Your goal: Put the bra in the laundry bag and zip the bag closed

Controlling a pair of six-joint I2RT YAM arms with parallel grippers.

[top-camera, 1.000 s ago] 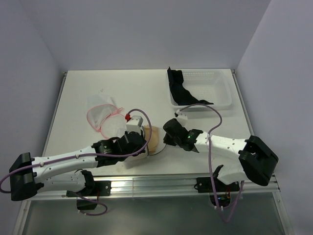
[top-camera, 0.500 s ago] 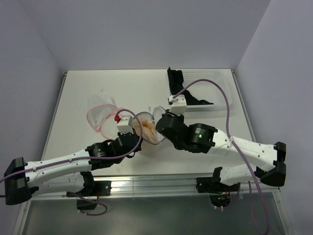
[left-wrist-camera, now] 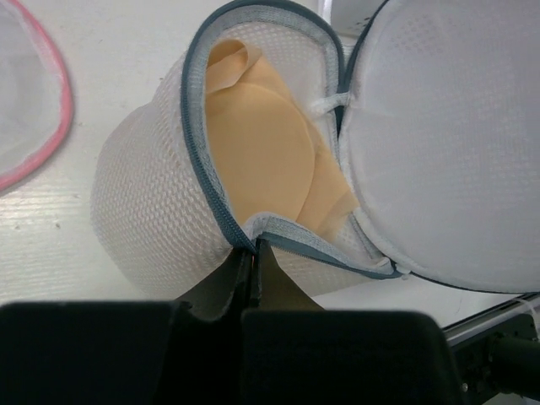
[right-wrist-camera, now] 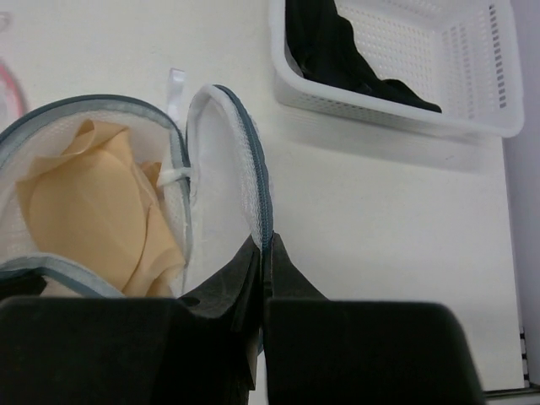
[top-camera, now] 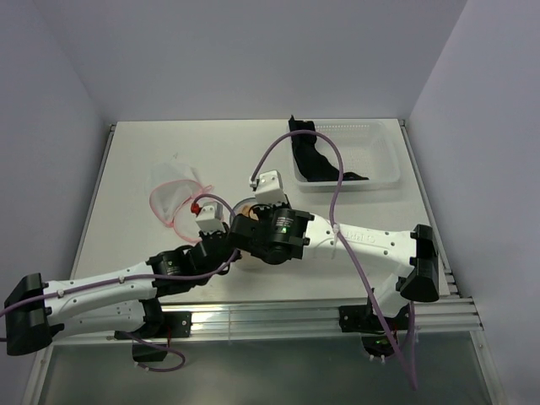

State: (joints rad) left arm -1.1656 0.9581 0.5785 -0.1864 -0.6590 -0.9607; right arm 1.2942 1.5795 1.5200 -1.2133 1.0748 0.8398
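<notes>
Bra [left-wrist-camera: 261, 160]: tan, padded, folded inside the laundry bag [left-wrist-camera: 143, 219]; seen through the bag's open mouth.

Laundry bag: white mesh, domed, with a grey zipper rim. Zip undone. It rests on the table [top-camera: 143, 152] towards the near edge, between the two arms.

Lid [left-wrist-camera: 439, 143]: white mesh, swung open beside the bag's body and joined to it along one side.

Left gripper [left-wrist-camera: 255, 253]: fingers pinched together on the grey zipper rim of the bag's body, at its near edge.

Right gripper [right-wrist-camera: 264, 253]: fingers closed on the grey rim of the lid. It may have the zip pull, but the wrist view does not settle it.

Basket [right-wrist-camera: 388, 110]: white perforated plastic, at the far right of the table, well apart from the bag.

Black garment [right-wrist-camera: 337, 46]: heaped in the basket's left end.

Pink-rimmed mesh bag [top-camera: 173, 198]: flat on the table, left of the laundry bag, near but apart.
</notes>
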